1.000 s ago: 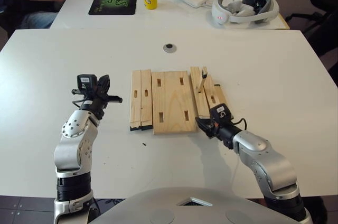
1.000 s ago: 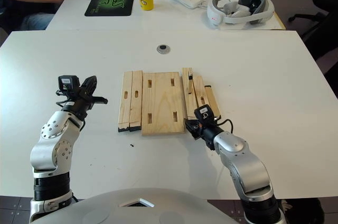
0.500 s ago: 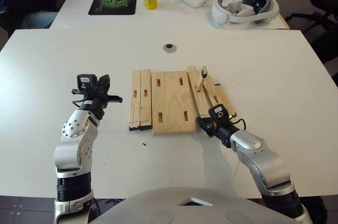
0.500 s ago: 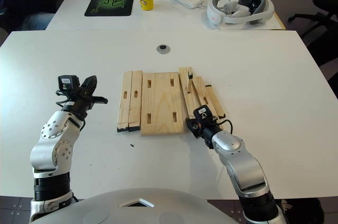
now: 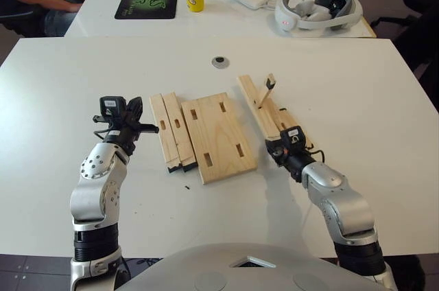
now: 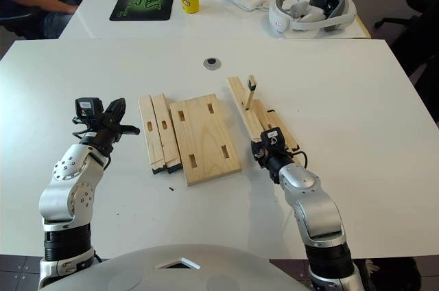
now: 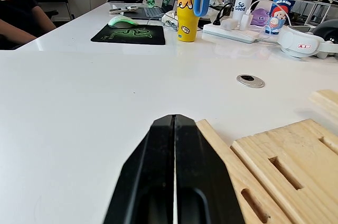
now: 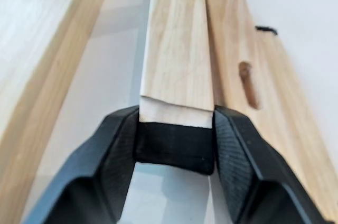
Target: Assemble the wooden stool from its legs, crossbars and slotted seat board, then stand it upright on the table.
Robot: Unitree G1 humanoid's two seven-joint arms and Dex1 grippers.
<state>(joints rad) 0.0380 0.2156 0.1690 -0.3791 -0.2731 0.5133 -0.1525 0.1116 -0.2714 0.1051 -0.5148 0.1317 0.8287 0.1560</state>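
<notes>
Right gripper [image 8: 177, 121]: fingers clamped on the black-tipped near end of a wooden leg [image 8: 178, 49] that runs away from it over the table [image 5: 357, 92]; slotted seat board [image 5: 218, 135] just to its left. Left gripper [image 7: 174, 129]: fingers pressed together, empty; two slotted crossbars [image 5: 170, 128] just to its right, touching the board's left side.

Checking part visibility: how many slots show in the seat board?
4, all in the seat board: two slots side by side near its far end, two near its near end. None appears hidden.
</notes>
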